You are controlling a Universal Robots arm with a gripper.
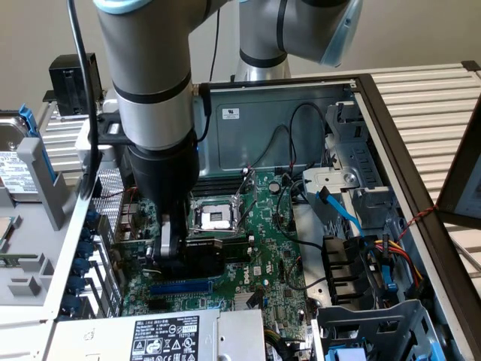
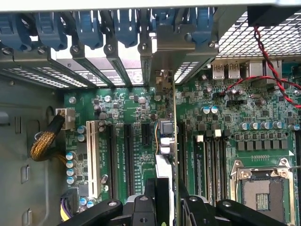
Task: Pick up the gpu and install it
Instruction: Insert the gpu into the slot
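**Claw (image 1: 174, 252) clamped on the gpu (image 1: 207, 256) inside the open computer case**

In the exterior view, the black claw at the end of the grey arm reaches down into the open grey metal computer case (image 1: 263, 105). It is pressed together on the gpu, a short green circuit board with a black plastic shroud and a metal end bracket. The shroud sticks out of the claw toward the exterior view's right. It sits between the square silver processor socket (image 1: 214, 218) and the long blue expansion slot (image 1: 180, 286) on the large green motherboard (image 1: 263, 259).

In the wrist view, the two black fingers (image 2: 149, 195) pinch the gpu (image 2: 164, 157) from both sides. The card stands upright and is seen edge-on. Its thin green board edge runs straight away from the claw to its metal bracket (image 2: 162, 82), which meets the case's rear slot wall near the row of blue plastic latches (image 2: 89, 26). On one side of the card lie black slots and a white slot (image 2: 91, 155). On the other side lie the black memory slots (image 2: 209, 160) and the processor socket. Whether the card's bottom edge sits in a slot cannot be told. A red-and-black twisted wire (image 2: 268, 61) crosses the board near the rear ports.
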